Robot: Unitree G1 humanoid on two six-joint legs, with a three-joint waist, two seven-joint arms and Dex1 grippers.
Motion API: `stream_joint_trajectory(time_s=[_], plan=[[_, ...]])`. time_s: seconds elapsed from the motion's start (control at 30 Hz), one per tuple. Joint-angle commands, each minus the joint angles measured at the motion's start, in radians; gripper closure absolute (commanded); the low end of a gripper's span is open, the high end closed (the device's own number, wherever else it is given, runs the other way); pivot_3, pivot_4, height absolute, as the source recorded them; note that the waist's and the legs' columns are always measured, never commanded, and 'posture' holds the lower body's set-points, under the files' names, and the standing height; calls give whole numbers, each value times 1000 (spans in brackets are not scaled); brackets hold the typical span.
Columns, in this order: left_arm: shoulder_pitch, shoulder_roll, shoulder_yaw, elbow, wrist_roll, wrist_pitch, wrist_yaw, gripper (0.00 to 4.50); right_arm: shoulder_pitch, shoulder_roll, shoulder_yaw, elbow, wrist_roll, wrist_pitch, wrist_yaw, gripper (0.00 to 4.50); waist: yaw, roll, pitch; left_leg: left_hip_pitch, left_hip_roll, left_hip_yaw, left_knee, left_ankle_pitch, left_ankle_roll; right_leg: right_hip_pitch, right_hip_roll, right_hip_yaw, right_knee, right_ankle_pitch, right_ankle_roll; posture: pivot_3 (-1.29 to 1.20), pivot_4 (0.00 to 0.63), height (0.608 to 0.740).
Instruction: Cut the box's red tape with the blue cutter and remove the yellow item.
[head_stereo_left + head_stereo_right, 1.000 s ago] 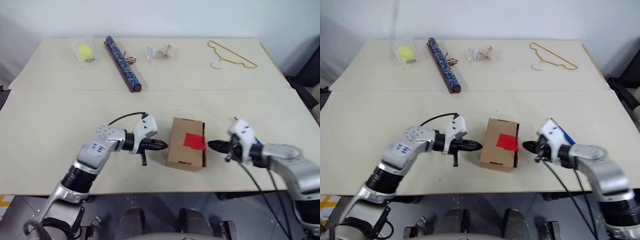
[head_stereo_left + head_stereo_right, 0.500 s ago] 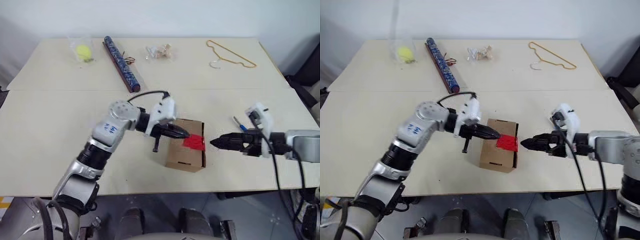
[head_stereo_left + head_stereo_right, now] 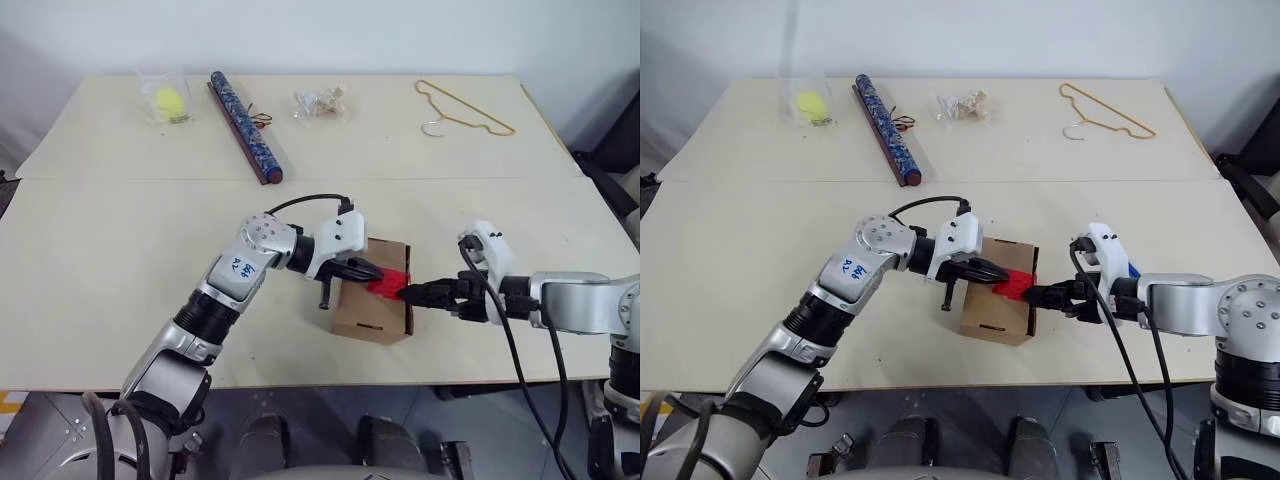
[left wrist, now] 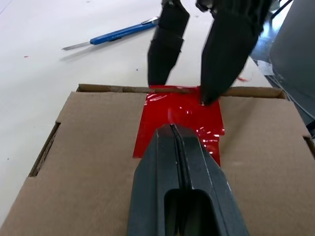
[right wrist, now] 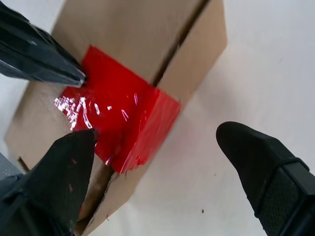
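Note:
The brown box (image 3: pixel 362 318) sits near the table's front edge, with the red tape (image 3: pixel 392 284) across its top seam and folded over its right edge. My left gripper (image 3: pixel 375 272) is shut, and its tip (image 4: pixel 172 130) rests on the tape from the left. My right gripper (image 3: pixel 409 294) is open at the box's right edge, its fingers (image 4: pixel 224 54) standing either side of the tape's end. One fingertip touches the tape. The blue cutter (image 4: pixel 118 33) lies on the table to the right of the box, apart from both grippers. The yellow item is out of view.
Along the table's far side lie a yellow-green ball in a clear bag (image 3: pixel 167 101), a long dark patterned tube (image 3: pixel 245 112), a crumpled clear wrapper (image 3: pixel 320 102) and a yellow wire hanger (image 3: pixel 465 108). The table's front edge (image 3: pixel 300 385) runs just below the box.
My left gripper swung right from beside the box onto its top, its tip now on the tape. My right gripper opened, rolled and moved left up to the box's edge.

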Motion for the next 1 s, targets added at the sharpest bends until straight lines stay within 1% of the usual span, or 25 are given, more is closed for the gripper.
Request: stream_joint_trajectory(time_s=[0.03, 0.3, 0.5, 0.6, 0.7, 0.83, 0.9, 1.0], plan=[[13, 6, -8, -47, 17, -7, 4, 4500, 29, -53, 17, 5, 49, -45, -33, 116, 1, 0, 0, 0, 0, 0, 0, 0, 0, 0, 0, 0, 0, 0, 0, 0, 150, 740], [45, 24, -51, -42, 60, 33, -3, 4500, 113, -151, 41, 39, 130, -132, -18, 116, 2, 0, 0, 1, 0, 0, 0, 0, 0, 2, 0, 0, 0, 0, 0, 0, 150, 740], [73, 26, -67, -41, 72, 50, 9, 4500, 126, -202, 90, 46, 189, -190, -44, 116, 2, 0, 0, 2, 0, 0, 1, 0, 1, 3, 0, 0, 0, 0, 0, 0, 150, 740], [79, 19, -71, -57, 68, 59, 17, 4500, 105, -223, 131, 43, 209, -210, -66, 116, 2, 0, -1, 3, 0, 0, 1, 0, 1, 3, 0, 0, 0, 0, 0, 0, 150, 740], [85, 12, -74, -67, 67, 66, 25, 4500, 43, -235, 191, 50, 239, -225, -103, 116, 1, 0, -1, 3, 0, 0, 1, 0, 1, 4, 0, 0, -1, 0, 0, 0, 150, 740], [89, 8, -75, -76, 67, 72, 31, 4500, -12, -245, 238, 61, 256, -239, -136, 116, 3, 0, -1, 3, 0, -1, 1, 0, 1, 4, 0, 0, -1, 0, 0, 0, 150, 740], [92, 6, -73, -80, 64, 77, 34, 4500, -35, -255, 259, 60, 241, -231, -140, 116, 1, 0, -1, 3, 0, -1, 1, 0, 1, 4, 0, 0, -1, 0, 0, 0, 150, 740], [96, 5, -73, -86, 63, 81, 39, 4500, -91, -287, 310, 42, 149, -168, -108, 116, 1, 0, -2, 3, 0, -1, 2, -1, 1, 4, 0, 0, -1, 0, 0, 0, 150, 740]])
